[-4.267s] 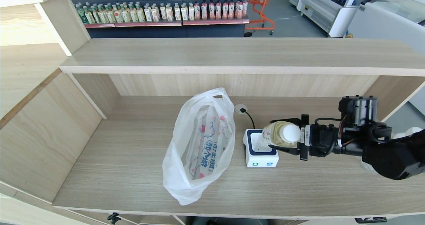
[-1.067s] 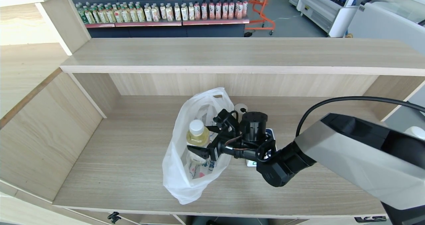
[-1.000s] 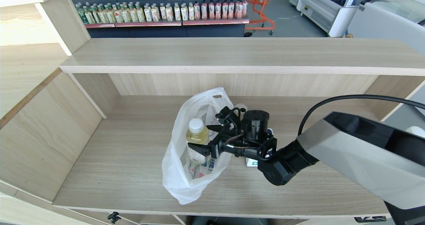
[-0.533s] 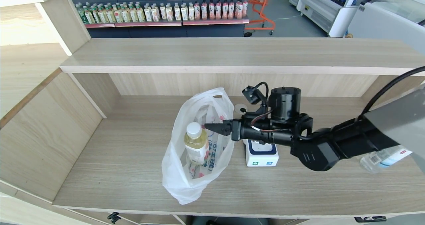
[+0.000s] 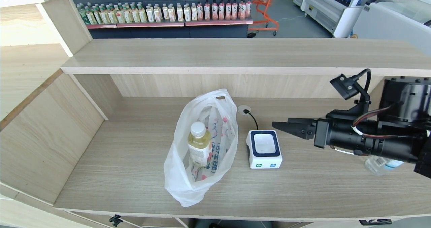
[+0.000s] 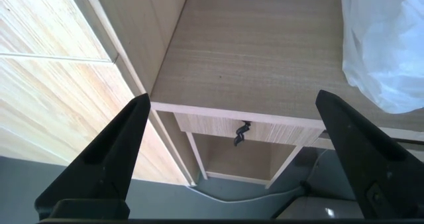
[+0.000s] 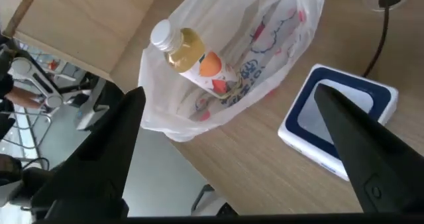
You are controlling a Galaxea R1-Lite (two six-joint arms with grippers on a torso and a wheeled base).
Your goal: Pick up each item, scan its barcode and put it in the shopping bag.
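A white plastic shopping bag (image 5: 178, 174) stands open mid-counter. In it, a yellow drink bottle (image 5: 199, 143) with a white cap is upright beside the bag's printed wall. The white scanner (image 5: 264, 149) with a dark-framed window sits just right of the bag. My right gripper (image 5: 281, 123) hangs open and empty above the counter, right of the scanner, pointing toward it. Its wrist view looks down on the bottle (image 7: 189, 55), bag (image 7: 278, 45) and scanner (image 7: 338, 128). A clear bottle (image 5: 384, 162) lies at the counter's right, partly behind my right arm. My left gripper (image 6: 233, 99) is open beyond the counter's front edge (image 6: 265, 114).
The scanner's cable runs to a grommet (image 5: 244, 110) behind it. A raised ledge (image 5: 235, 56) and wooden side walls (image 5: 50, 143) enclose the counter. Bare counter (image 5: 118, 160) lies left of the bag and in front of the scanner.
My right gripper carried the yellow bottle from over the scanner into the bag, let go, and has drawn back right past the scanner. The bottle now stands in the bag.
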